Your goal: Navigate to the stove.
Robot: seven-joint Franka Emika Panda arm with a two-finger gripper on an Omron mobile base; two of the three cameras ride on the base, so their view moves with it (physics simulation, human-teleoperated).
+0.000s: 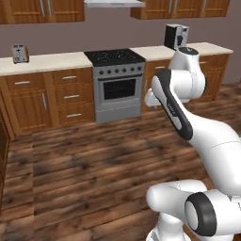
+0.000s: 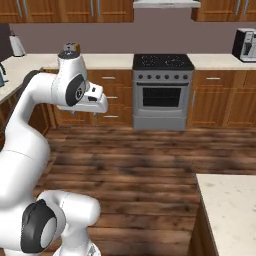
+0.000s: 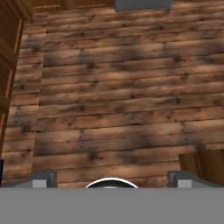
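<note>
Wood-plank floor (image 1: 84, 164), dark brown with knotty grain, spans the whole stretch between base and cabinets; hand view looks down on the same boards. Jaws (image 3: 112, 180): two grey tips stand wide apart at the bottom of the hand view, nothing between them. Arm folded, hand held high over open floor. Beige desk corner (image 2: 230, 200) sits near the base on the right, speckled stone look. Stove (image 1: 116, 84) stands well ahead of the jaws across the floor, against the far wall: stainless front, flat black cooktop, row of dark knobs, dark oven window with bar handle, boxy between wooden drawer cabinets (image 1: 70, 96). Toaster (image 1: 20, 53) far left on the desk, coffee machine (image 1: 176, 36) far right. Judgement: drive forward, keep the stove centred, clear the near desk corner, stop short of the oven door.
</note>
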